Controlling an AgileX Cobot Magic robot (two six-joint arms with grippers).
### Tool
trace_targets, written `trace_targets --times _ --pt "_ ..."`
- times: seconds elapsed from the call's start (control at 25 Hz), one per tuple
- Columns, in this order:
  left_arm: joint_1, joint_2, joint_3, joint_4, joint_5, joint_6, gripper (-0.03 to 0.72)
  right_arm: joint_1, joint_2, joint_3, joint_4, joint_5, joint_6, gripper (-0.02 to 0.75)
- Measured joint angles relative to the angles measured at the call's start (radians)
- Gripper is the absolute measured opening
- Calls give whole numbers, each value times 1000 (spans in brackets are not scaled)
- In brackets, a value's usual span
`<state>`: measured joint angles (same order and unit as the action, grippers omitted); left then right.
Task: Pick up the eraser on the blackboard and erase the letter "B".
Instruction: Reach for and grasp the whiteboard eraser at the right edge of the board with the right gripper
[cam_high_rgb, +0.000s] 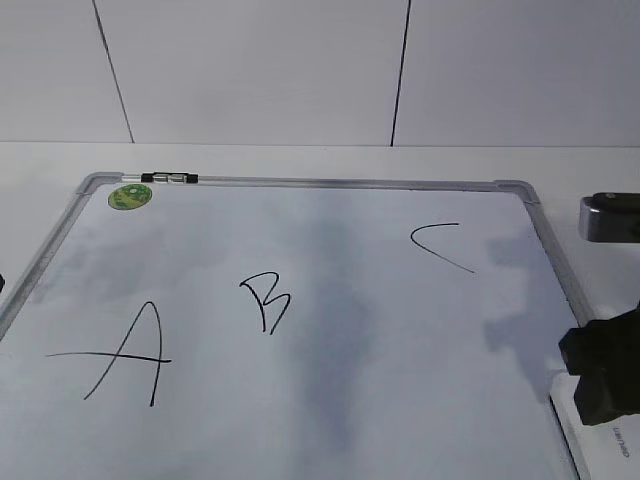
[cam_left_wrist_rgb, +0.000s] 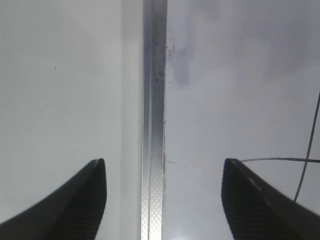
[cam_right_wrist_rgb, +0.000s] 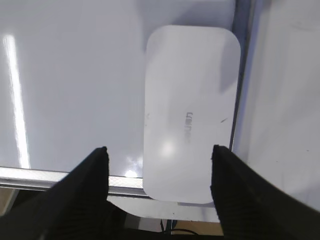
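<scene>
The blackboard (cam_high_rgb: 330, 300) is a white dry-erase board with a grey frame, lying flat. On it are a large "A" (cam_high_rgb: 125, 355), the small slanted letter "B" (cam_high_rgb: 265, 302) and an open "C" (cam_high_rgb: 440, 245). The eraser (cam_right_wrist_rgb: 190, 110), a white rounded block with grey lettering, lies at the board's near right corner; in the exterior view only a sliver of it shows (cam_high_rgb: 612, 450). My right gripper (cam_right_wrist_rgb: 159, 167) is open above the eraser, a finger at each side, not touching it. My left gripper (cam_left_wrist_rgb: 164, 175) is open and empty over the board's left frame rail (cam_left_wrist_rgb: 154, 120).
A round green sticker (cam_high_rgb: 130, 196) and a marker (cam_high_rgb: 170, 179) sit at the board's far left corner. Part of my dark grey right arm shows right of the board. A tiled wall is behind.
</scene>
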<state>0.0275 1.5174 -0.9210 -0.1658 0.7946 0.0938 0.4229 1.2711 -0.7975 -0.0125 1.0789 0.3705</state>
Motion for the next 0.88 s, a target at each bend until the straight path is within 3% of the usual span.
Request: trace_targets --times 0.28,0.44,0.52,0.88 --pt "0 0 0 0 0 0 539 0 5 0 -75 -5 11 511" --pt "0 0 0 0 0 0 539 0 5 0 -77 4 18 636" --pt "0 0 0 0 0 0 539 0 5 0 -74 4 21 661" --pt "0 0 0 -2 0 0 539 0 5 74 -58 -51 60 680"
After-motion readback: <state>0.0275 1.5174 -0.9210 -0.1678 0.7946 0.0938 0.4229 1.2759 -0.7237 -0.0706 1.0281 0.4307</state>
